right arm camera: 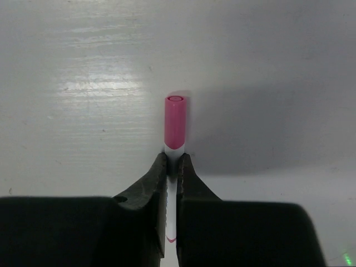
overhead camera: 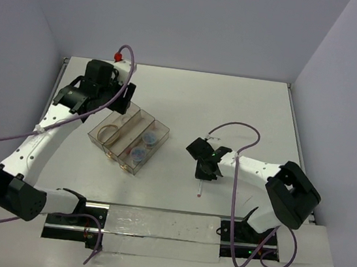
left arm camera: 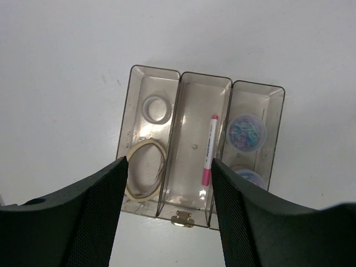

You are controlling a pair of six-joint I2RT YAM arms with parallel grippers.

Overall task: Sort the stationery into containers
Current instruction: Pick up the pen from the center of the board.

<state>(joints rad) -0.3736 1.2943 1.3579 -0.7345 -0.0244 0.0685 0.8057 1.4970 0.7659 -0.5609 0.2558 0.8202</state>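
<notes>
The right gripper point(right arm camera: 172, 162) pinches a thin white pen point(right arm camera: 174, 123) with a pink cap. The left gripper point(left arm camera: 167, 164) hangs wide open above the tinted three-compartment tray point(left arm camera: 203, 75).

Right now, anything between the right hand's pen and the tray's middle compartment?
Nothing on the table between pen and tray. The left hand hangs open above the tray and could crowd the drop. The middle compartment holds another pen, room left.

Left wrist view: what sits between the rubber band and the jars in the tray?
The middle compartment of the tray, holding one white pen with pink ends. It separates the rubber band from the jars; the left wrist view shows this plainly.
</notes>
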